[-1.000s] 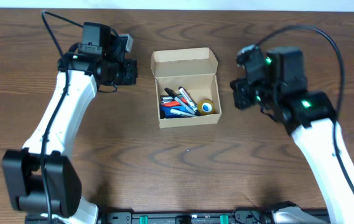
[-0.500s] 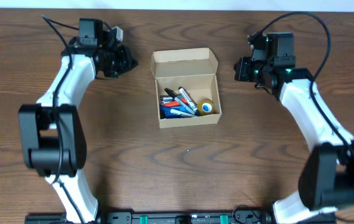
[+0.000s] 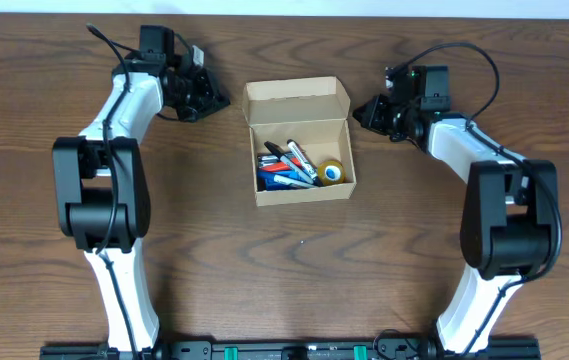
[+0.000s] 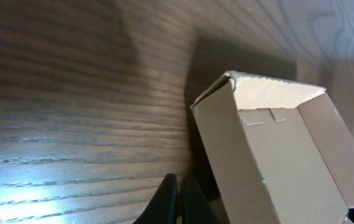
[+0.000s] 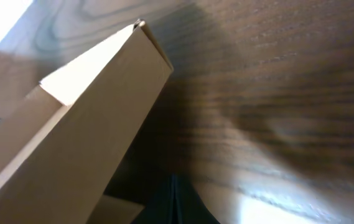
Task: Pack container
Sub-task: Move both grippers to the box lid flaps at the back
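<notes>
Midway between clenched, empty left tool [image 3: 218,103] & right tool [image 3: 358,108]: small tan cardboard box [image 3: 304,191], lid [image 3: 296,99] open, long axis left-right.

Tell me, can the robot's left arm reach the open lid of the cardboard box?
Probably yes. The left end effector, shut, sits just beside the open lid flap of the cardboard box, with only bare table between them.

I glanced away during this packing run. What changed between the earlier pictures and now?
The left claw and right claw, both shut and empty, swung toward the far edge of the table and now flank the open lid of the container. Nothing was grasped or released. Container and contents stayed put.
</notes>
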